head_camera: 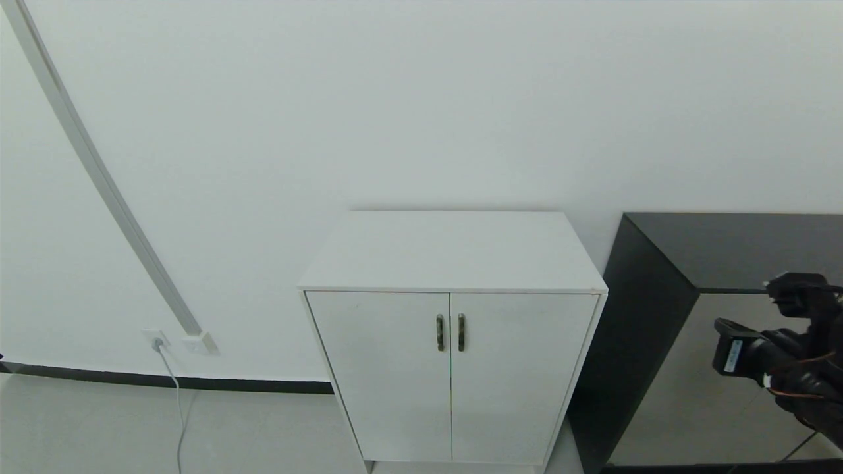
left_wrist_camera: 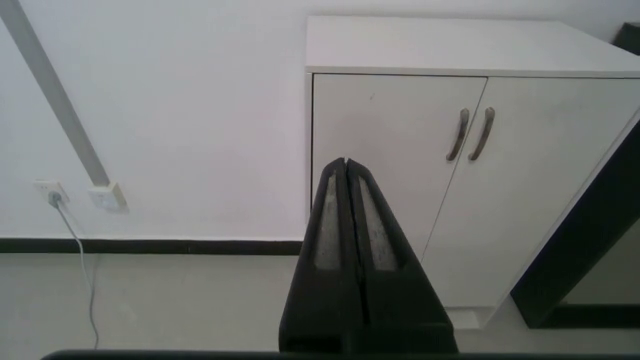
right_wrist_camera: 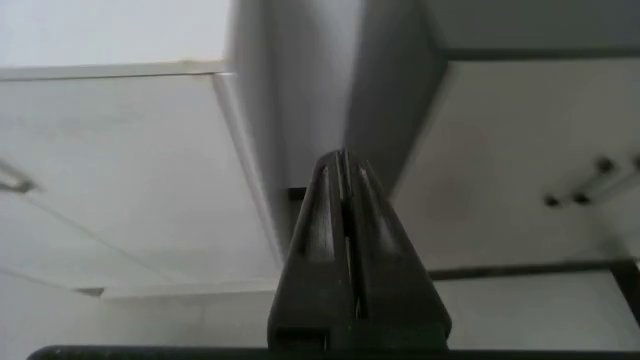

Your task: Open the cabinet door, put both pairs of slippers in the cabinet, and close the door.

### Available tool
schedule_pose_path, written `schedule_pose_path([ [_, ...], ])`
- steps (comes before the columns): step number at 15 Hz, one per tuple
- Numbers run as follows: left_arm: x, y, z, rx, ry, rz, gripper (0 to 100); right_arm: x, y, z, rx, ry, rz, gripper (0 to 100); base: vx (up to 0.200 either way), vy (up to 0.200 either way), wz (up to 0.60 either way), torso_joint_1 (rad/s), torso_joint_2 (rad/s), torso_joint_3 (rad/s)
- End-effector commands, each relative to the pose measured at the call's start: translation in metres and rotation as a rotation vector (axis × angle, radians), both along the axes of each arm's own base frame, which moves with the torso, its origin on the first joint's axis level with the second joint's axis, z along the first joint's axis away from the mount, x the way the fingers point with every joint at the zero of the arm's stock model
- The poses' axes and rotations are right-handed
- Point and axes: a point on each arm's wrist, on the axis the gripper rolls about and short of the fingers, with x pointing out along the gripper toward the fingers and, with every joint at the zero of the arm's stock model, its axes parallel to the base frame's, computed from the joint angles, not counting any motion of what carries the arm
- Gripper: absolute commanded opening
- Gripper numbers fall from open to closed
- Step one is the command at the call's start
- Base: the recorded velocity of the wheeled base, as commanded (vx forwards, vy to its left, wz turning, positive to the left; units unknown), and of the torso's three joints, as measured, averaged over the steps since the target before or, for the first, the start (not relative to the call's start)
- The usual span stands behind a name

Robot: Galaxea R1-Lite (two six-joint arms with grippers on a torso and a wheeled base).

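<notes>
Black and flat against each other, the two fingers of my left gripper (left_wrist_camera: 345,175) leave no gap and hold nothing. My right gripper (right_wrist_camera: 345,165) is pinched closed the same way, also bare. It points at the narrow slot between the white cabinet (head_camera: 451,253) and a black unit (head_camera: 642,316) just beside it.

The white cabinet stands against the wall, a smooth matt box with a flat top. Its two doors (head_camera: 388,368) are closed, and two slim dark metal handles (head_camera: 450,332) stand upright at the centre seam. Its foot is cut off by the head view's lower edge.

The black unit has a pale grey front and runs out of view. On the wall nearby are a wall socket (head_camera: 157,341) with a grey cable (head_camera: 179,408), a slanting pale conduit (head_camera: 99,171) and dark skirting (head_camera: 197,382).
</notes>
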Motion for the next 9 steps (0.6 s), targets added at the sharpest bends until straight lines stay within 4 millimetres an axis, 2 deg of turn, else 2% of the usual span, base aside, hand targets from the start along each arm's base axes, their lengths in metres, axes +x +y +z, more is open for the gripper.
schedule_pose_path([
  [1, 0.0, 0.0, 0.0, 0.0, 0.0, 0.001, 0, -0.054, -0.024, 0.015, 0.011, -0.085, -0.045, 0, 0.0, 0.0, 0.0, 0.0, 0.0, 0.0],
  [3, 0.0, 0.0, 0.0, 0.0, 0.0, -0.001, 0, -0.076, -0.028, 0.017, -0.009, -0.097, -0.052, 0, 0.0, 0.0, 0.0, 0.0, 0.0, 0.0],
  [4, 0.0, 0.0, 0.0, 0.0, 0.0, -0.002, 0, -0.097, -0.028, 0.019, -0.011, -0.112, -0.044, 0, 0.0, 0.0, 0.0, 0.0, 0.0, 0.0],
  [6, 0.0, 0.0, 0.0, 0.0, 0.0, -0.002, 0, -0.125, -0.028, 0.021, -0.011, -0.108, -0.041, 0, 0.0, 0.0, 0.0, 0.0, 0.0, 0.0],
  [7, 0.0, 0.0, 0.0, 0.0, 0.0, -0.001, 0, -0.131, -0.028, 0.02, -0.011, -0.101, -0.04, 0, 0.0, 0.0, 0.0, 0.0, 0.0, 0.0],
  [8, 0.0, 0.0, 0.0, 0.0, 0.0, -0.002, 0, -0.153, -0.027, 0.021, -0.006, -0.097, -0.012, 0, 0.0, 0.0, 0.0, 0.0, 0.0, 0.0],
  [9, 0.0, 0.0, 0.0, 0.0, 0.0, -0.001, 0, -0.165, -0.026, 0.022, -0.005, -0.091, -0.003, 0, 0.0, 0.0, 0.0, 0.0, 0.0, 0.0],
])
